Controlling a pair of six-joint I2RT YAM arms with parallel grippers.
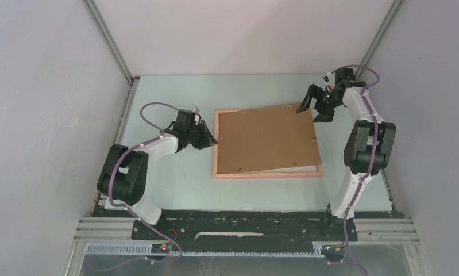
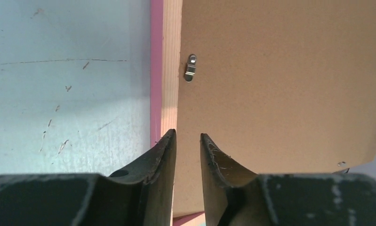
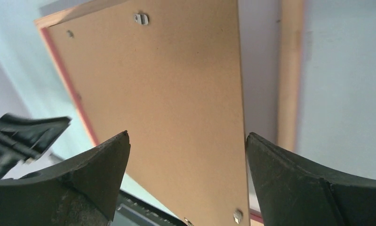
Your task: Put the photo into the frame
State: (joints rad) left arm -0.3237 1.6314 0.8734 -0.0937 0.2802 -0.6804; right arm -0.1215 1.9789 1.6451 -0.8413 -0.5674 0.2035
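The salmon-pink frame point(image 1: 216, 150) lies flat on the table, back side up. A brown backing board point(image 1: 267, 138) rests askew on it, its far right corner past the frame's rail. Of the photo only a thin white strip point(image 1: 284, 169) shows, between the board's near edge and the frame's near rail; its printed side is hidden. My left gripper point(image 1: 211, 138) sits at the frame's left rail point(image 2: 172, 70), over the board's left edge point(image 2: 280, 84), jaws a narrow gap apart with nothing between them. My right gripper point(image 1: 311, 112) hangs wide open over the board's far right corner point(image 3: 176, 84), holding nothing.
Small metal turn clips point(image 2: 190, 67) point(image 3: 140, 19) sit on the board's back. Grey enclosure walls point(image 1: 43, 115) stand close on the left, right and rear. The arm bases and a black rail point(image 1: 244, 221) run along the near edge.
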